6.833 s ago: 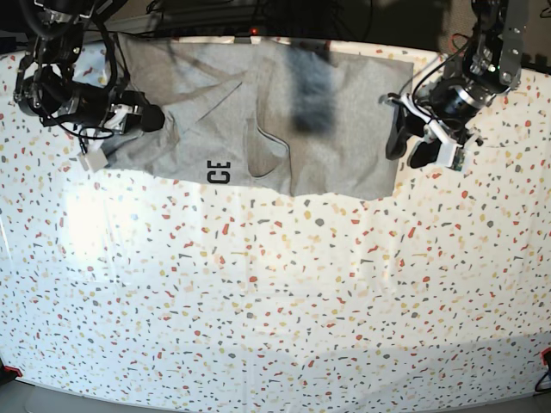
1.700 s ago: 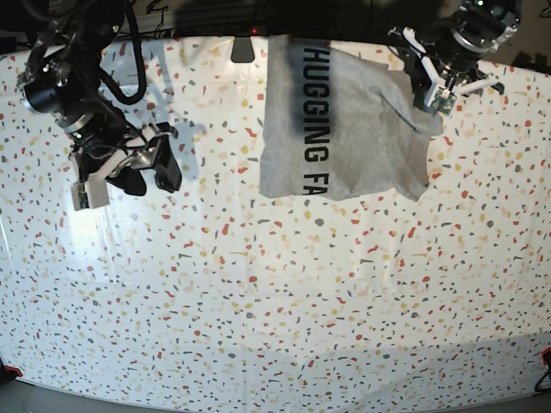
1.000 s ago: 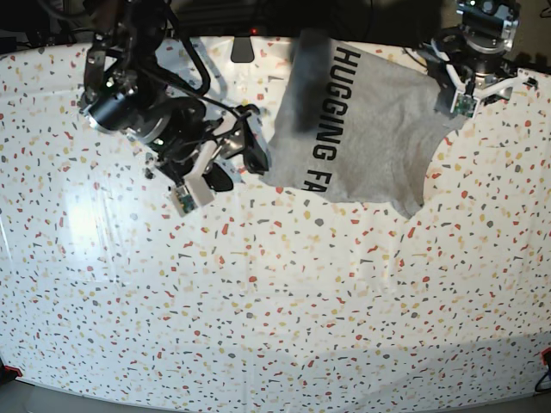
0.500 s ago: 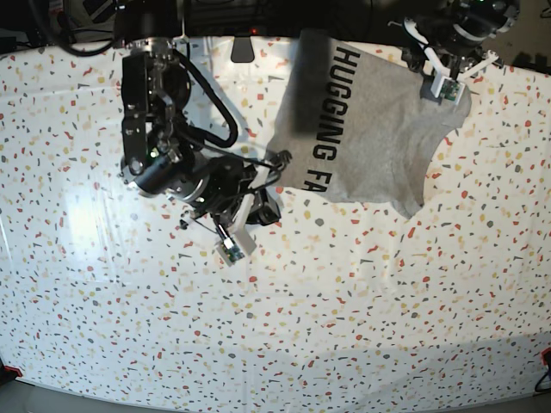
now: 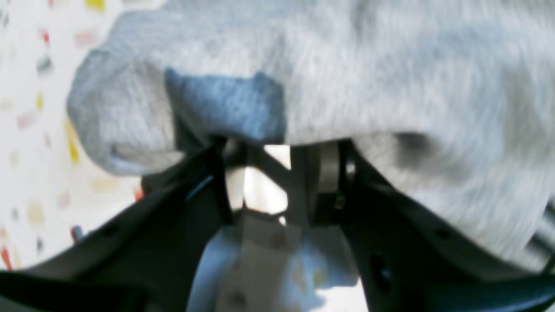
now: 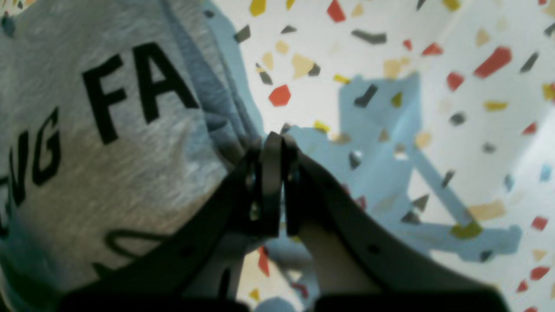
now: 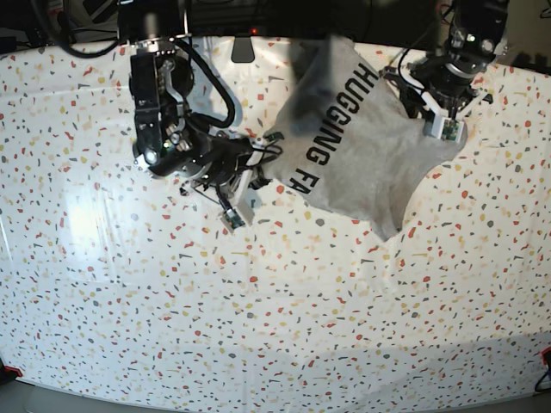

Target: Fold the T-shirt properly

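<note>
The T-shirt lies at the far side of the worktop, right of centre in the base view, folded into a rough wedge with its black lettering facing up. Its far edge runs along the back rim of the worktop, under a dark shadow. Its lowest corner points toward the near side and ends at about the middle of the surface.

Almost the whole near half of the speckled worktop is bare, as are the wide strips to the left and right of the cloth.

The right hand sits at the shirt's left corner, just below the letters "FA". In the right wrist view its two fingers are pressed together, pinching the hem of the T-shirt right at the edge, with the cloth spreading off to one side and open worktop on the other.

The left hand is at the opposite, right-hand corner of the shirt, near the back rim. In the left wrist view, grey cloth drapes over the fingertips of that hand; the picture is blurred, but the fingers are partly open, with a gap still between them lower down.
</note>
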Tool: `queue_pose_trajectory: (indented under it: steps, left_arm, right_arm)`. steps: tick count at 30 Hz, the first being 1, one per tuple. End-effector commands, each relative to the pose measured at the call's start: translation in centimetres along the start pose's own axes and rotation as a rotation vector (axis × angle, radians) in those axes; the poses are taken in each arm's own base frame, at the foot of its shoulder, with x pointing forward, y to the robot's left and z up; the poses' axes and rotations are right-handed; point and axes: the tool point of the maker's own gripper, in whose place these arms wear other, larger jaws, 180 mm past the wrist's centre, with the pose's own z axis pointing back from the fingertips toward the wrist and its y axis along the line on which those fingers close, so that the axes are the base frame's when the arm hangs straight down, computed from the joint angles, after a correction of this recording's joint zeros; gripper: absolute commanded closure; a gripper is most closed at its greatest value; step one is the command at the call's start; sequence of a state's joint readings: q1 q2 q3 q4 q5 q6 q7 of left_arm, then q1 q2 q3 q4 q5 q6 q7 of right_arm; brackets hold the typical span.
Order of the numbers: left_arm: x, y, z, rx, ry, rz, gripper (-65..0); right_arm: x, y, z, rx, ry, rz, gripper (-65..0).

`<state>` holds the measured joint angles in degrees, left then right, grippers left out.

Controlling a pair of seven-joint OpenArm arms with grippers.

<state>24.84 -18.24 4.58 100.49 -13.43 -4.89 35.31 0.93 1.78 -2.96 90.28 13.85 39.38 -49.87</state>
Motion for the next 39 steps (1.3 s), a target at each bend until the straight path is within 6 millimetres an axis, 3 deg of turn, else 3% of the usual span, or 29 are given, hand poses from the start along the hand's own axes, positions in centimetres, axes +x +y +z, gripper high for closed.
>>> queue_pose_trajectory:
  steps: [1, 7, 10, 13, 19, 25, 29, 33, 36, 39]
  left_arm:
    - [-1.0, 0.6, -0.3, 0.01, 0.058, 0.004, -21.9]
    - [3.7, 1.2, -2.0, -0.005, -0.039, -0.026, -21.9]
    - [5.8, 0.6, -2.9, -0.036, -0.108, -0.027, -21.9]
    - [6.7, -0.4, -4.3, -0.078, -0.126, -0.014, -21.8]
    - [7.7, -3.1, -7.4, -0.173, -0.113, 0.025, -21.8]
    - [9.7, -2.5, -8.5, -0.157, -0.127, -0.01, -21.8]
    - [12.0, -0.4, -7.3, -0.121, -0.228, -0.044, -21.5]
    - [14.1, 1.9, -4.0, -0.113, -0.384, 0.012, -21.5]
    - [12.9, 2.5, -2.3, -0.105, -0.388, -0.021, -20.5]
    - [11.1, 2.5, -0.6, -0.105, -0.39, -0.055, -14.3]
  right_arm:
    - [1.2, 0.4, 0.4, 0.012, -0.047, 0.013, 0.0]
    - [0.2, 0.5, 2.4, -0.024, -0.081, -0.012, 0.0]
    - [-0.1, 0.2, 3.9, -0.058, -0.101, -0.022, 0.0]
    - [-0.7, 0.4, 4.9, -0.075, -0.103, -0.03, 0.0]
    - [-3.4, 1.6, 4.9, -0.055, -0.054, -0.064, 0.0]
    - [-4.2, 1.8, 5.1, -0.054, -0.053, -0.077, 0.0]
    - [-3.5, -0.4, 6.4, -0.123, -0.109, -0.099, 0.0]
    - [-3.3, -3.9, 9.3, -0.243, -0.145, -0.128, 0.0]
    - [-3.9, -6.2, 11.4, -0.329, -0.151, -0.157, 0.0]
    - [-5.1, -7.6, 13.2, -0.387, -0.15, -0.198, 0.0]
